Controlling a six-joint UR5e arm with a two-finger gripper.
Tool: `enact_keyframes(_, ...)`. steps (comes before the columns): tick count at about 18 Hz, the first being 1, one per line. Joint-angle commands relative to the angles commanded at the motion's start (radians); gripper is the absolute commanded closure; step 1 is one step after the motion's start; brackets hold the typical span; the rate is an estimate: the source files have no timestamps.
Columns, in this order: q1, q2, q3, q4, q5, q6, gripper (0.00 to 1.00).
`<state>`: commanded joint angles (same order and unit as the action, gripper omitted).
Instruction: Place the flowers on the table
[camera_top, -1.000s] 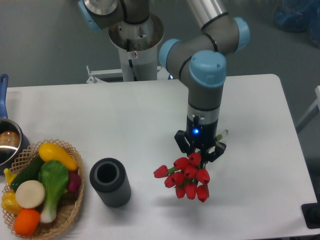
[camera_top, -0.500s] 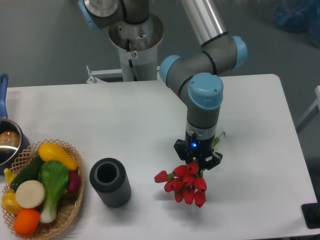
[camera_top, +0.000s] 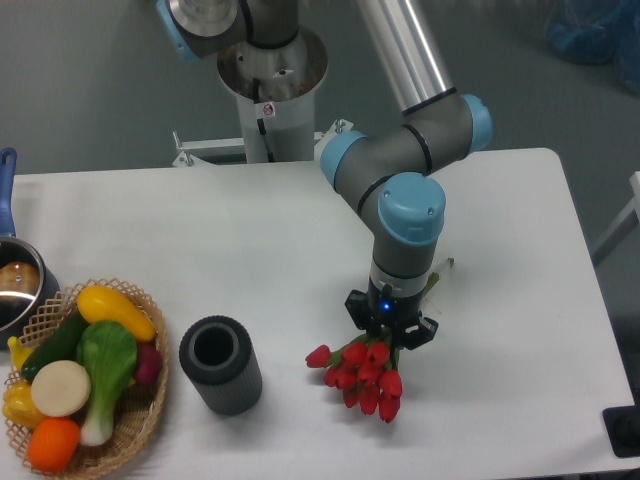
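Tulips (camera_top: 362, 377) are hanging low over the tabletop (camera_top: 250, 230) toward its front edge, right of the black cylinder (camera_top: 220, 364), our gripper (camera_top: 389, 331) pinching their stems. We are judging the placing unfinished: lowering fully and releasing remain, and contact is unclear.

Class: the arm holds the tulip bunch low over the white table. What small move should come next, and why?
Probably lower a touch more, then open the tool. The flowers hang just above the table, their shadow close beneath, with bare surface under them.
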<state>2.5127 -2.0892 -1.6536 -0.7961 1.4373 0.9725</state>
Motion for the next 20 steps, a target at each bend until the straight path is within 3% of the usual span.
enact_keyframes(6,-0.002,-0.015,0.003,0.000,0.002,0.000,0.65)
enact_keyframes(8,-0.002,-0.017,0.011,0.002,0.002,0.000,0.57)
enact_keyframes(12,-0.002,-0.018,0.020,0.002,0.000,0.000,0.52)
enact_keyframes(13,-0.002,-0.018,0.023,0.005,0.000,0.000,0.43)
enact_keyframes(15,-0.002,-0.023,0.043,0.005,0.002,0.000,0.17)
enact_keyframes(16,0.000,-0.023,0.054,0.005,0.002,-0.003,0.15)
enact_keyframes(18,0.018,-0.017,0.067,0.006,0.000,-0.005,0.00)
enact_keyframes(20,0.053,-0.005,0.064,0.006,-0.002,-0.014,0.00)
